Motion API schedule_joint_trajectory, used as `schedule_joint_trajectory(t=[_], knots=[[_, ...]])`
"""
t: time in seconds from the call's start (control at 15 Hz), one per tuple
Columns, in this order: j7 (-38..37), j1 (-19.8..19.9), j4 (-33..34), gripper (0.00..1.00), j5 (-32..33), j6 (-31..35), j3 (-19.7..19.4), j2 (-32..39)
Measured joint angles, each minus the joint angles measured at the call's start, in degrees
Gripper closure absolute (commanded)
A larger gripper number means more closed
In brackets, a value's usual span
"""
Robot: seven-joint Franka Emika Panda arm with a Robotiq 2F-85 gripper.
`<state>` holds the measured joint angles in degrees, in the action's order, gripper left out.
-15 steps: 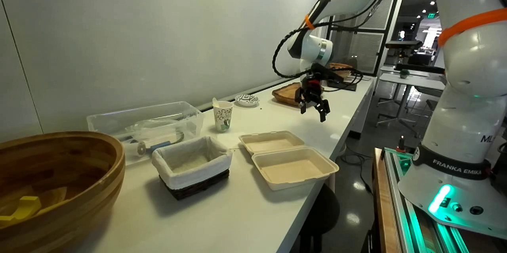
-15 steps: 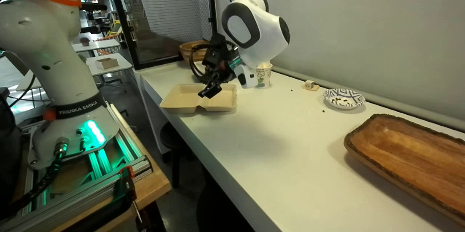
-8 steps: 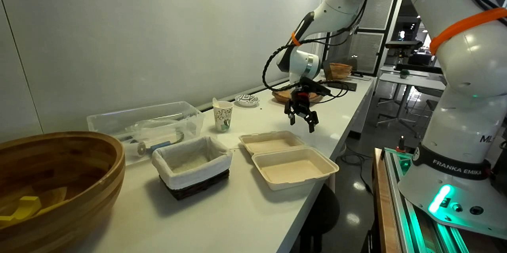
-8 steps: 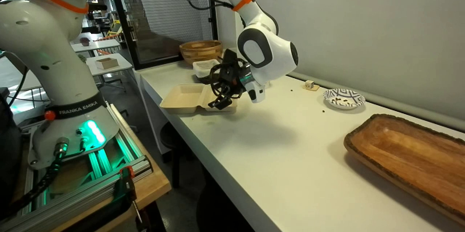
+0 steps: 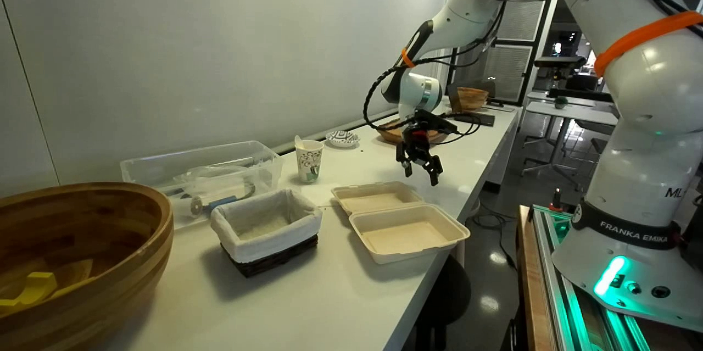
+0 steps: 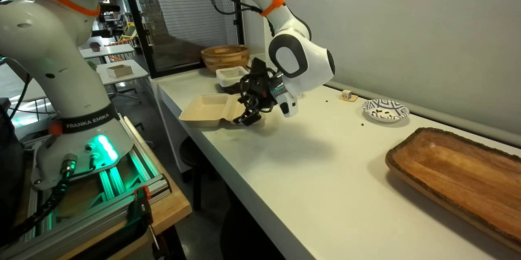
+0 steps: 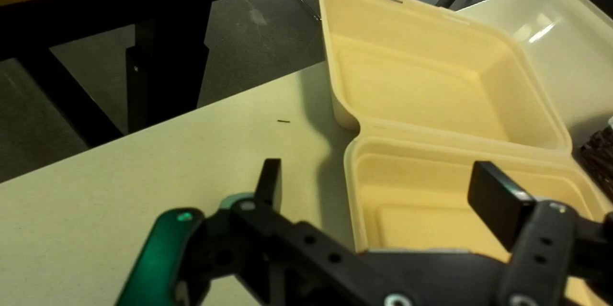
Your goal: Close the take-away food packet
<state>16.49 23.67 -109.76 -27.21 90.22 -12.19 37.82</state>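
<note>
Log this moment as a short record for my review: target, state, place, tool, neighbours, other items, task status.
target: beige take-away food packet
state: open, its two halves spread side by side
place: on the white counter, by its edge; any overhang is hard to judge
tool: gripper, open, above the counter, apart from the packet
neighbours: white-lined basket and paper cup, neither touching the packet
other items: patterned bowl, wooden tray
task status: not yet closed

Two wooden bowls (image 5: 115,287) (image 5: 471,99), at eight and two o'clock in an exterior view; one each of food packet (image 5: 409,230), cup (image 5: 309,160), basket (image 5: 274,244), tub (image 5: 165,167), dish (image 6: 395,115) and tray (image 6: 460,178).
</note>
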Motion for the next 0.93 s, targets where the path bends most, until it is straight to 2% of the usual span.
schedule_joint_trajectory(t=[0.13, 0.4, 0.47, 0.53, 0.87, 0.93], knots=[[0.04, 0.00, 1.06, 0.27, 0.20, 0.09, 0.33, 0.86], [0.06, -0.01, 3.30, 0.59, 0.88, 0.19, 1.10, 2.61], [0.06, -0.02, 3.69, 0.66, 1.29, 0.35, 1.34, 2.97], [0.07, -0.05, 4.11, 0.69, 1.72, 0.46, 1.57, 3.30], [0.08, -0.22, 5.62, 0.53, 4.36, 0.60, 1.93, 4.28], [0.08, -0.20, 5.79, 0.40, 4.74, 0.73, 1.93, 4.35]])
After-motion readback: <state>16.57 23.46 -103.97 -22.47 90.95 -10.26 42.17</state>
